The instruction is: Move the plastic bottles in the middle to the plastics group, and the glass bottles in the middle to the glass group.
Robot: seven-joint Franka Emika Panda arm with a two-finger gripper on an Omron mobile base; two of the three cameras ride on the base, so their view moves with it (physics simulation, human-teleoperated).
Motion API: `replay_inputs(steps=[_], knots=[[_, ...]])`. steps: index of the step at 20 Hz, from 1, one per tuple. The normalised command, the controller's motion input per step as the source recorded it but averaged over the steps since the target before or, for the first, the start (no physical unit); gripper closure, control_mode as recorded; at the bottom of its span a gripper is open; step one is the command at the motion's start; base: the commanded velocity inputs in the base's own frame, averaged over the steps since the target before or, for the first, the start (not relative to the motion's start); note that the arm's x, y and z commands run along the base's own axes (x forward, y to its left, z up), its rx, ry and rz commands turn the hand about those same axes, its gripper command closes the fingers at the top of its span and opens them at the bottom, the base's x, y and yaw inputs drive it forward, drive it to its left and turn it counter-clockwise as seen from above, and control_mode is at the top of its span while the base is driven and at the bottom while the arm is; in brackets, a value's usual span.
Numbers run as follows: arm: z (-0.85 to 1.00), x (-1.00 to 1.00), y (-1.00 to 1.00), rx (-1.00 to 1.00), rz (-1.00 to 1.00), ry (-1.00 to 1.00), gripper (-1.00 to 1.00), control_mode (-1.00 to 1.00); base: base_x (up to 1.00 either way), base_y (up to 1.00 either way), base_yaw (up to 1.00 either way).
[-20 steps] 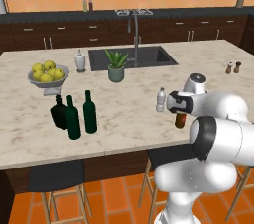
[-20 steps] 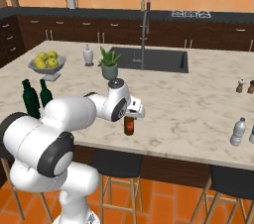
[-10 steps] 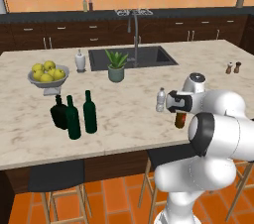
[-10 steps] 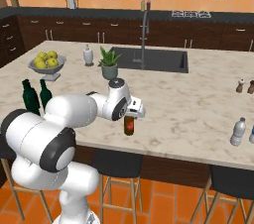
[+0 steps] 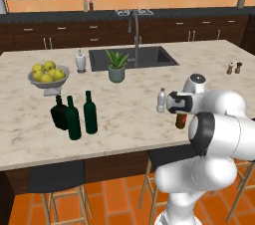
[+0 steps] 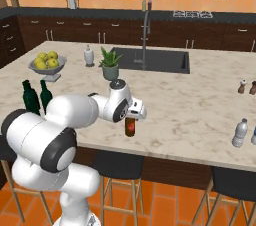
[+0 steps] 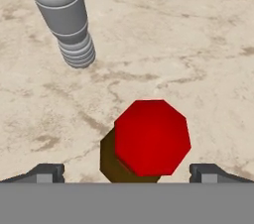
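hand view, brown bottle [image 7: 149, 141] upright, cap toward open claw [image 7: 127, 172]

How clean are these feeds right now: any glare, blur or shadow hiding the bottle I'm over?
Hand view: sharp, evenly lit; the brown bottle shows its red cap end-on between the open gripper tips, no glare. Left base view: soft, low in detail; the arm hides most of that bottle. Right base view: same softness, bottle visible below the hand, with no marked shadow on the counter.
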Motion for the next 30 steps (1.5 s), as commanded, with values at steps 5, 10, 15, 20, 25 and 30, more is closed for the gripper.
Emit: replay_inputs(steps=[5,10,15,20,25,30], knots=[[-0.18,0.03,0.0,0.0,0.0,-0.01,-1.0,-1.0,0.0,0.0,0.0],[0.0,0.0,0.0,0.0,0.0,-0.04,-1.0,-1.0,0.0,0.0,0.0],[0.0,0.1,0.0,0.0,0.0,-0.01,-1.0,-1.0,0.0,0.0,0.0],[0.0,0.05,0.0,0.0,0.0,0.0,-1.0,-1.0,0.0,0.0,0.0],[0.0,0.0,0.0,0.0,0.0,0.0,1.0,-1.0,0.0,0.0,0.0],[0.0,0.0,0.0,0.0,0.0,0.0,1.0,-1.0,0.0,0.0,0.0]])
